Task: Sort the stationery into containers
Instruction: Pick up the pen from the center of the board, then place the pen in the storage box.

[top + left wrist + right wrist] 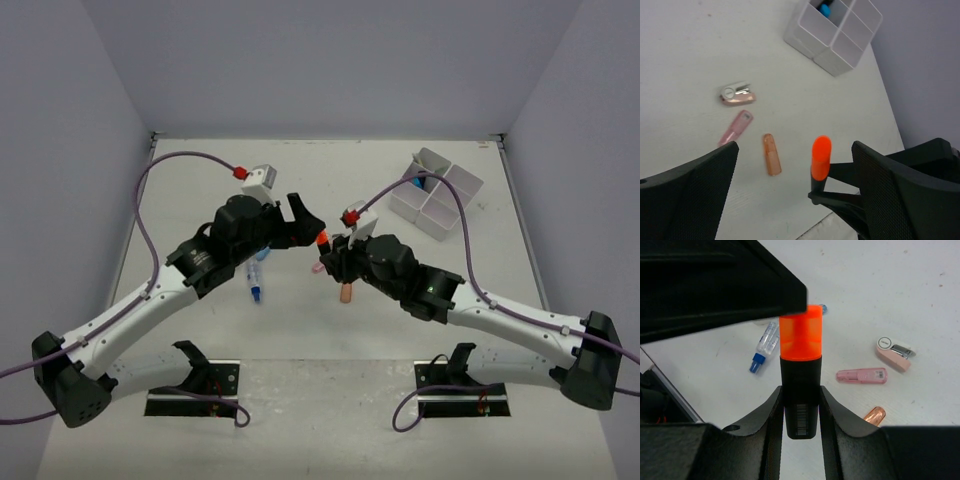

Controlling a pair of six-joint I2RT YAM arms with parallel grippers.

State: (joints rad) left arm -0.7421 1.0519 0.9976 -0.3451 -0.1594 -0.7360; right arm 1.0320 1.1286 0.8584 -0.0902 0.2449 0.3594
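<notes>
White tabletop [200, 180], pale lavender walls on three sides.

Right gripper [800, 405]: fingers clamped on the black barrel of the orange-capped highlighter [800, 340], held upright with its cap up, above the middle of the table.

Left gripper [795, 195]: fingers spread wide, nothing between them. It is close to the highlighter's cap; cannot tell whether it touches.

White four-compartment tray [812, 42] at far right, well apart from both grippers; blue item [826, 8] in one far compartment.

Loose on the table:
- pink mini stapler [737, 94]
- pink translucent piece [735, 129] near it
- small orange capsule-shaped piece [772, 154]
- clear pen with blue tip [762, 347] under the left arm
</notes>
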